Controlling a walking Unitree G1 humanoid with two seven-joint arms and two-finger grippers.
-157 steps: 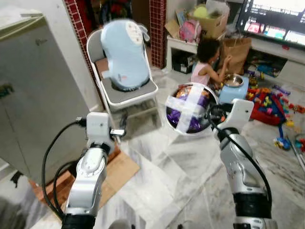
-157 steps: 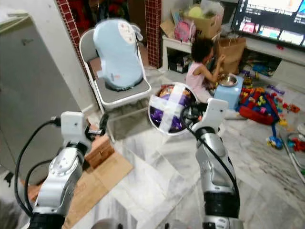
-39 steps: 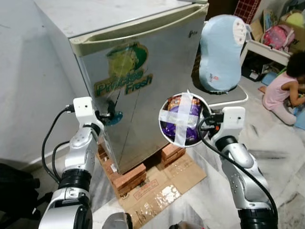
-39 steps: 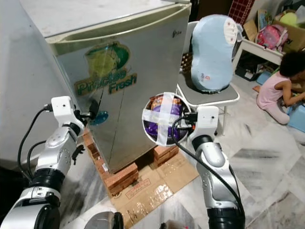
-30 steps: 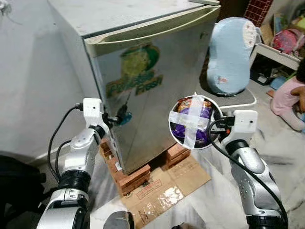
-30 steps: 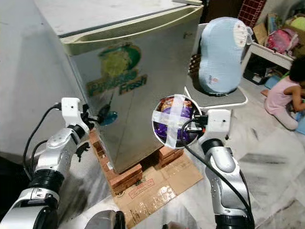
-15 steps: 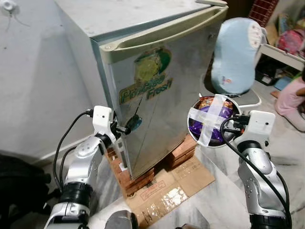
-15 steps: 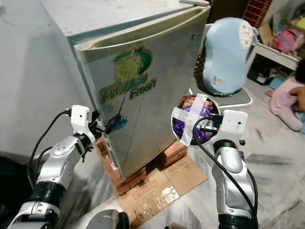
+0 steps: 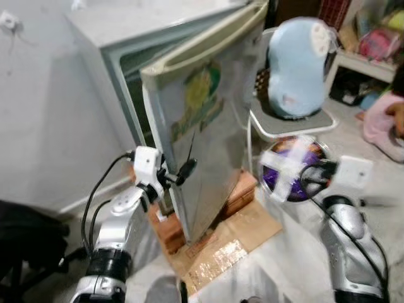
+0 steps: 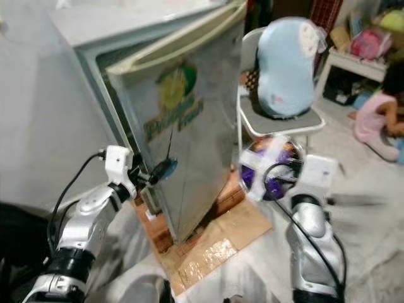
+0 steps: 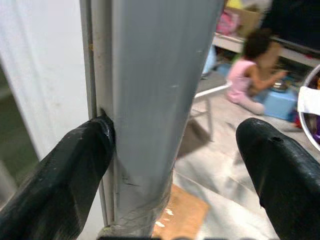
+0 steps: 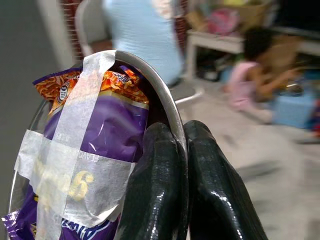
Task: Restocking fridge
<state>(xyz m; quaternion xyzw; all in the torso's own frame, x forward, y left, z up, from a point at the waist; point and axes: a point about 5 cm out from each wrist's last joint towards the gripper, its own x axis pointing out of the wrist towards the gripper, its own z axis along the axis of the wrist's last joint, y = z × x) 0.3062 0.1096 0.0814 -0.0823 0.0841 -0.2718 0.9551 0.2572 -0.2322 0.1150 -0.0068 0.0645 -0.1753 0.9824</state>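
A silver fridge (image 9: 104, 35) stands against the wall, its door (image 9: 196, 132) with the green sticker swung partly out. My left gripper (image 9: 178, 173) is open astride the door's free edge (image 11: 150, 100): one finger (image 11: 70, 165) touches behind the edge, the other (image 11: 280, 165) stands in front, apart. A metal bowl (image 9: 291, 170) holding purple and orange snack packets under crossed tape (image 12: 75, 150) hangs to the right of the door. My right gripper (image 12: 182, 150) is shut on its rim.
Bricks (image 9: 167, 227) and flattened cardboard (image 9: 221, 246) lie under the fridge. A white chair with a pale blue cushion (image 9: 293, 60) stands behind the door. A person (image 9: 385, 120) sits on the floor at far right. A black object (image 9: 25, 233) lies at lower left.
The fridge door, shut half a second ago, has swung outward with my left gripper at its edge. The bowl in my right gripper sits a little lower and further right.
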